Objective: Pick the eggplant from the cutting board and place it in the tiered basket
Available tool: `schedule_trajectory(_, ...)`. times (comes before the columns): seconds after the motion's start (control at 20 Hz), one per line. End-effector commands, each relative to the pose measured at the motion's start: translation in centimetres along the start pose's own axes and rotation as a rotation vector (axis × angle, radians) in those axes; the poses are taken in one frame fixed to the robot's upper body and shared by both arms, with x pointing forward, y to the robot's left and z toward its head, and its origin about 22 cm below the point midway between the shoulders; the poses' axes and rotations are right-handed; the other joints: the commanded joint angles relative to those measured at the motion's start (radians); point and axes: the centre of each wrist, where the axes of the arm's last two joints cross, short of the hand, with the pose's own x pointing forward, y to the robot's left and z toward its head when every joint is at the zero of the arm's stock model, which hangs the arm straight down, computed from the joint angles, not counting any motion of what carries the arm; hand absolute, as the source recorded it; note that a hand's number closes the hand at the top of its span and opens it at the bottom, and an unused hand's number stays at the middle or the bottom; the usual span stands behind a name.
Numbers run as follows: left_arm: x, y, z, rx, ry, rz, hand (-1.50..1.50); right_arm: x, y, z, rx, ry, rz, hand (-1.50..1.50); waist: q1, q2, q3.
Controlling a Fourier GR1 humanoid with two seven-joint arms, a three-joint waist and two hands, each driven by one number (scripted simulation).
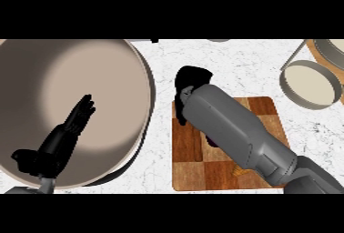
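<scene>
head view: the black right hand (191, 84) hung past the upper left corner of the checkered wooden cutting board (262, 109), likely lined up for the pick; whether it was clenched or released could not be told. a dark purple sliver under the forearm's edge, probably the eggplant (212, 142), lay on the board. the round tan tiered basket (309, 86) stood upper right. the left hand (64, 134) rested released over a large grey bowl (80, 68).

Right hand (190, 86) at far edge of cutting board (201, 173), left hand (64, 134) above bowl (101, 77).
</scene>
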Motion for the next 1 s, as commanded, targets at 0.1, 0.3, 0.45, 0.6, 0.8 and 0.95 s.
schedule_trajectory(0.1, -3.3, -1.9, -0.5, 0.0, 0.053, 0.08, 0.0, -0.3, 2.8, -0.7, 0.052, 0.174, 0.023, -1.5, -0.01, 0.014, -0.025)
schedule_trajectory(0.3, -2.6, -3.2, -1.8, -0.01, 0.049, 0.077, 0.0, -1.7, 2.1, -1.9, 0.027, 0.186, 0.022, -1.5, -0.016, 0.017, -0.025)
schedule_trajectory(0.45, -3.0, -1.4, -0.5, 0.012, 0.061, 0.063, 0.0, -1.4, 4.2, -1.6, 0.06, 0.231, 0.032, -1.5, -0.012, 0.009, -0.025)
schedule_trajectory(0.6, -2.7, -2.3, -0.3, -0.023, 0.051, 0.063, 0.0, -2.3, 4.3, -2.3, 0.045, 0.239, 0.008, -1.5, -0.001, 0.009, -0.024)
schedule_trajectory(0.8, -2.3, -1.8, -1.1, -0.016, 0.048, 0.07, 0.0, -4.2, 5.7, -3.7, 0.07, 0.255, -0.008, -1.5, -0.004, 0.012, -0.024)
schedule_trajectory(0.95, -3.0, -2.5, -1.1, -0.022, 0.059, 0.077, 0.0, -4.2, 7.1, -3.5, 0.08, 0.242, -0.016, -1.5, -0.003, 0.014, -0.024)
